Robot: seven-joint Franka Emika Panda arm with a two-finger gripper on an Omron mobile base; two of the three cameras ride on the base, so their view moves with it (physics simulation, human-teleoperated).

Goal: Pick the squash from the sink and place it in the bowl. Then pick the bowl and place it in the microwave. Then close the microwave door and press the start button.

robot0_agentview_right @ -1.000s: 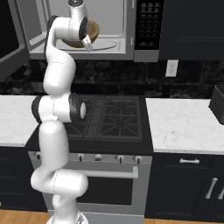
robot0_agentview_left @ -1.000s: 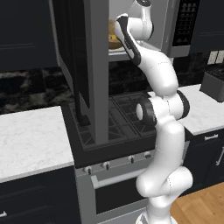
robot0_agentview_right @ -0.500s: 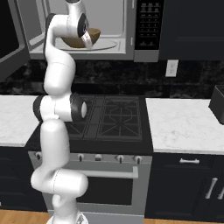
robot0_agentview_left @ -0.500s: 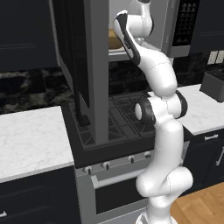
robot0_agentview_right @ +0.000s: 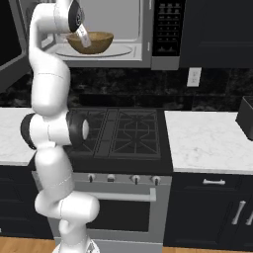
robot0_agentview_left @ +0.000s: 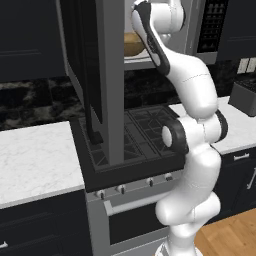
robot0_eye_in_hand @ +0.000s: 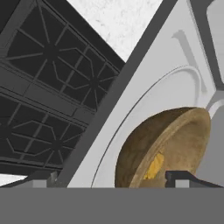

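The wooden bowl (robot0_agentview_right: 94,42) sits on the turntable inside the microwave (robot0_agentview_right: 133,22), with the yellow squash (robot0_eye_in_hand: 154,166) lying in it. In the hand view the bowl (robot0_eye_in_hand: 162,148) lies just ahead, and my gripper (robot0_eye_in_hand: 111,179) is open, its two fingertips (robot0_eye_in_hand: 183,176) standing wide apart. One tip is over the bowl's rim, the other off to its left. From the right base view my gripper (robot0_agentview_right: 82,36) hovers at the bowl's left edge. The microwave door (robot0_agentview_left: 95,75) hangs wide open. The black keypad strip (robot0_agentview_right: 167,24) is at the right. The sink is out of view.
Under the microwave is a black stove (robot0_agentview_right: 123,133) with knobs and an oven below. White marble counters (robot0_agentview_right: 207,138) flank it on both sides. A dark appliance (robot0_agentview_right: 245,116) stands at the far right. The open door (robot0_agentview_right: 10,49) juts out on the left.
The jaws have spread from a grip on the bowl's rim to wide open, leaving the bowl on the turntable. The hand has drawn slightly left of the bowl.
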